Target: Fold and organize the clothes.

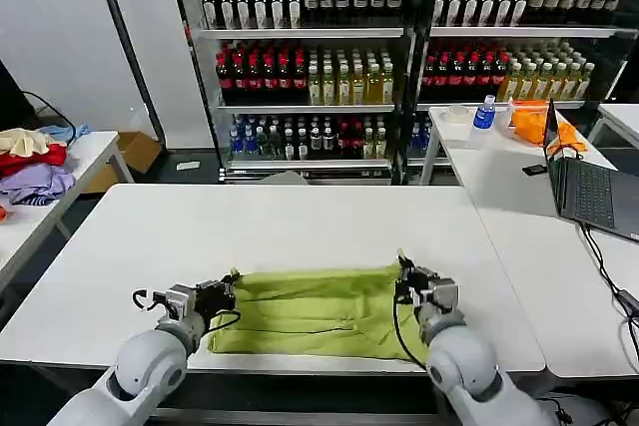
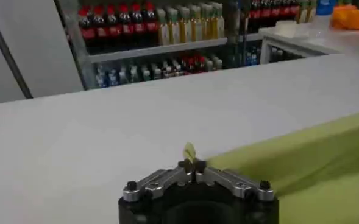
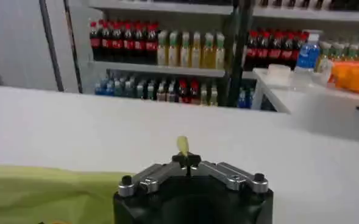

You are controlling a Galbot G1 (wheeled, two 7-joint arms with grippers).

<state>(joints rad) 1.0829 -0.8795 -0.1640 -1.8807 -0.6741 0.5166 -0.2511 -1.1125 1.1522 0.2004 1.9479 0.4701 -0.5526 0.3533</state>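
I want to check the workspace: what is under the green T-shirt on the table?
The T-shirt's far edge is held up off the white table, the left gripper and right gripper each pinching a far corner. Anything beneath the fabric is covered.

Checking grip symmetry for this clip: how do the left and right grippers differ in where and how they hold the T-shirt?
The left gripper pinches the T-shirt's far corner on the robot's left; the right gripper pinches the far corner on the robot's right. In the head view, the right gripper sits slightly farther from the robot. Both are shut on a small tuft of yellow-green fabric, low over the white table.
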